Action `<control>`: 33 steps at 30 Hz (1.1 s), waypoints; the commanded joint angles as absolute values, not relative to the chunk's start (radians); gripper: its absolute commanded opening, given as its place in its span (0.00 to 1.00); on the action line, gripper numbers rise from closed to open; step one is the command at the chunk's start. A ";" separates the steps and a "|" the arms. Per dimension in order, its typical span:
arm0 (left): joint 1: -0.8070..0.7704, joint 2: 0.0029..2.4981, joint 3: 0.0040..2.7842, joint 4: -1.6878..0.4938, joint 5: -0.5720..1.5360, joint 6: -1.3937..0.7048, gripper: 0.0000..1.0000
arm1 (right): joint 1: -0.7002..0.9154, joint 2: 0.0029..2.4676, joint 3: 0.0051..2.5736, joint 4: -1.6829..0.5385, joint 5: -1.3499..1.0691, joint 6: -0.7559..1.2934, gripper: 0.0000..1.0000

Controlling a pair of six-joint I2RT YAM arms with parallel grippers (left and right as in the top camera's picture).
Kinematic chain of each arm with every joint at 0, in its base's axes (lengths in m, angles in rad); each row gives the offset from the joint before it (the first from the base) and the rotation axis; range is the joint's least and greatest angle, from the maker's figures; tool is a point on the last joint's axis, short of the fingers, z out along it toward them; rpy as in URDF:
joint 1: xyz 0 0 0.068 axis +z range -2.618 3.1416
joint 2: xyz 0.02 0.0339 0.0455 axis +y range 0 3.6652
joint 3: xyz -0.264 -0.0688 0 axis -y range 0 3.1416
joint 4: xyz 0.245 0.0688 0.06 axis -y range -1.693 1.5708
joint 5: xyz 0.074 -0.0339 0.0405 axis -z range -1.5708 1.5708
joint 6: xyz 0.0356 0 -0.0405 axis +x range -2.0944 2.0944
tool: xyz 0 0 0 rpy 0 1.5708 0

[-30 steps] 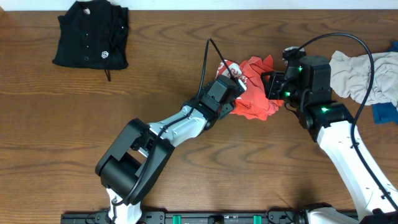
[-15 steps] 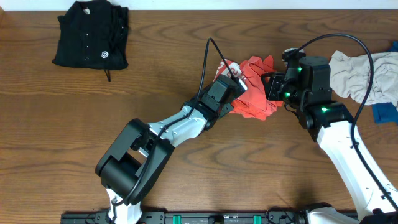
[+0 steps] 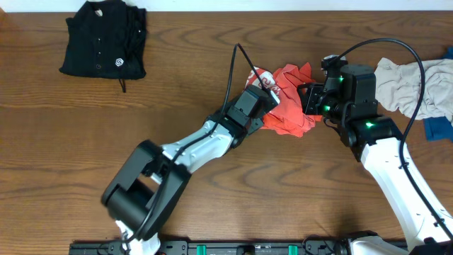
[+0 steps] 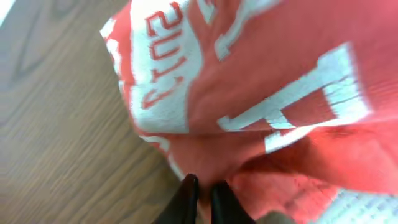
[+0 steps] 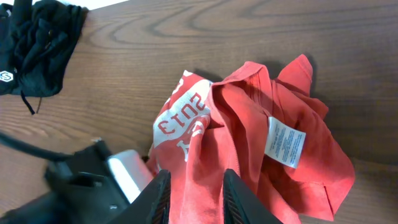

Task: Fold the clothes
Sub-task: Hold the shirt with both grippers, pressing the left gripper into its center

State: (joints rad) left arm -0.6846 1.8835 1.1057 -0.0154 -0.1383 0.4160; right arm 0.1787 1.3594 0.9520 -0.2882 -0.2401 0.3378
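The red-orange T-shirt (image 3: pixel 289 106) with white lettering lies crumpled on the wooden table, between my two grippers. My left gripper (image 3: pixel 267 105) comes in from the shirt's left side. In the left wrist view its fingers (image 4: pixel 189 198) stand almost together, pinching the shirt's (image 4: pixel 261 93) lower edge just above the wood. My right gripper (image 3: pixel 310 106) comes in from the right. Its jaws (image 5: pixel 196 193) are part open and empty above the shirt (image 5: pixel 249 137). A white care label (image 5: pixel 283 143) shows on top.
A folded black buttoned shirt (image 3: pixel 102 39) lies at the far left corner, also in the right wrist view (image 5: pixel 37 37). A pale grey garment (image 3: pixel 407 85) and a blue piece (image 3: pixel 439 127) are heaped at the right edge. My left arm (image 5: pixel 106 180) crosses close to the right gripper.
My left gripper has closed on the T-shirt's edge, and the left arm's lower part has shifted slightly left. The right arm and the shirt have hardly moved.
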 commanded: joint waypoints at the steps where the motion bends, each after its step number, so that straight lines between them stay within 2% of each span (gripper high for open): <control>1: -0.687 1.806 1.117 -0.054 -0.150 0.418 0.06 | 0.177 1.356 0.957 -0.289 -0.252 0.344 0.25; 9: -0.687 1.794 1.117 -0.126 -0.131 0.405 0.06 | 0.177 1.356 0.957 -0.296 -0.252 0.344 0.24; 10: -0.687 1.794 1.117 -0.126 -0.118 0.404 0.10 | 0.177 1.356 0.957 -0.297 -0.252 0.344 0.24; 11: -0.687 1.795 1.117 -0.125 -0.103 0.403 0.29 | 0.177 1.356 0.957 -0.298 -0.252 0.344 0.24; 13: -0.685 1.798 1.117 -0.125 -0.073 0.403 0.49 | 0.177 1.356 0.957 -0.297 -0.252 0.344 0.24; 15: -0.685 1.800 1.117 -0.122 -0.059 0.403 0.55 | 0.177 1.356 0.957 -0.299 -0.253 0.344 0.24; 33: -0.660 1.890 1.117 0.014 -0.059 0.407 0.56 | 0.178 1.356 0.957 -0.309 -0.262 0.344 0.24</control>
State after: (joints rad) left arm -0.6792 1.8778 1.1061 0.0036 -0.0692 0.4084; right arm 0.1787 1.3594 0.9520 -0.3099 -0.2546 0.3378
